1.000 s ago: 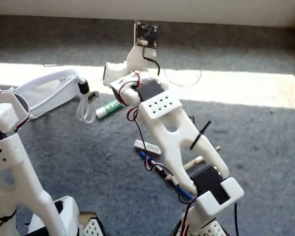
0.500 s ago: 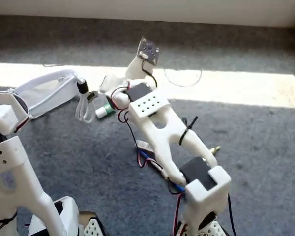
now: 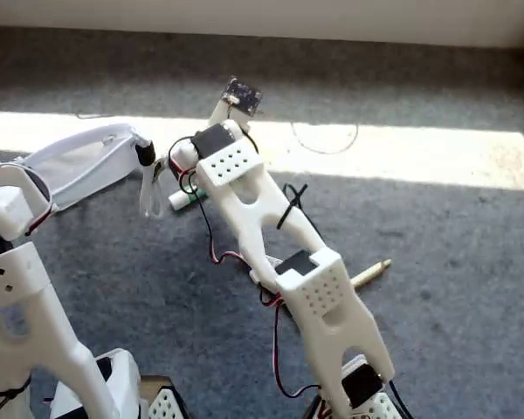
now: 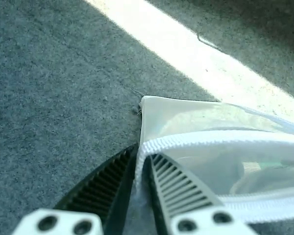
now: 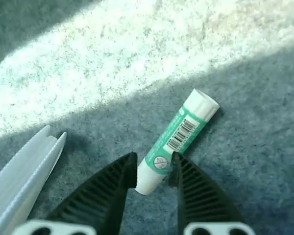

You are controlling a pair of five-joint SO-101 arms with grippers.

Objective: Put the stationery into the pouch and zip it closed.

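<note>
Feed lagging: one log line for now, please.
left gripper shut on pouch edge | right gripper open around glue stick

The counter [image 3: 472, 262] has a grey carpet-like covering. A sunlit band [image 3: 437, 157] runs across it, parallel to the far edge. A thin wire loop [image 3: 325, 144] lies in that band. A coiled white cable [image 3: 148, 194] lies toward the left edge, at the band's near border. A pale wall strip [image 3: 349, 17] borders the far edge.

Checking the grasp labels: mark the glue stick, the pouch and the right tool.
glue stick [image 5: 179, 137]: right wrist view, on its green label, mid-body.
pouch [image 4: 186, 115]: left wrist view, on its wall near the corner.
right tool [image 5: 154, 157]: right wrist view, midway between its fingertips.
</note>
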